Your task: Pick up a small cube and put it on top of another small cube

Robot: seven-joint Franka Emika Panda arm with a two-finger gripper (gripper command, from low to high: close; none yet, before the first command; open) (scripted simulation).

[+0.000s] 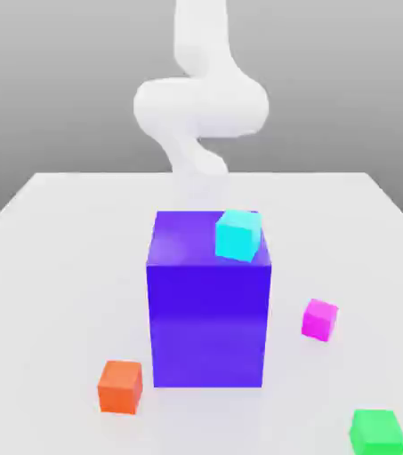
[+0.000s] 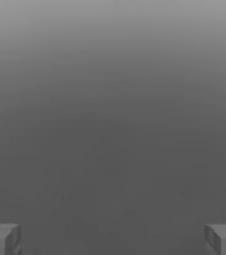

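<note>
**Q:** What is being shown on the counter [image 1: 53,222] at this moment?

**A:** A flat, pale grey counter is being shown in the exterior view. A tall, glossy blue-violet block [image 1: 209,311] is standing near its middle. A small cyan cube [image 1: 238,235] is resting on the block's top, at the corner toward the exterior view's right. The small bright magenta-pink cube [image 1: 319,319] is lying on the counter, near the block on the exterior view's right but not touching it. A small orange cube [image 1: 120,387] is lying near the block's lower corner on the exterior view's left, and a small green cube [image 1: 376,431] is sitting well apart, at the near edge on the exterior view's right. The white robot arm [image 1: 200,102] is being seen behind the block, raised well above the counter.

**Q:** How is the tool being held?

**A:** In the hand view, the tool [image 2: 113,239] is being held wide open: its two grey fingertips [image 2: 2,239] are spread to opposite edges, and nothing is being carried between them. Plain grey background is lying ahead of it.

**Q:** Which step is judged to be in hand?

**A:** The opening approach, most likely; the magenta-pink cube is not yet being grasped.

**Q:** What is being called for next?

**A:** The open tool is probably needing to be turned downward, brought over the magenta-pink cube, lowered around it and closed, before the cube is carried onto another small cube.
</note>
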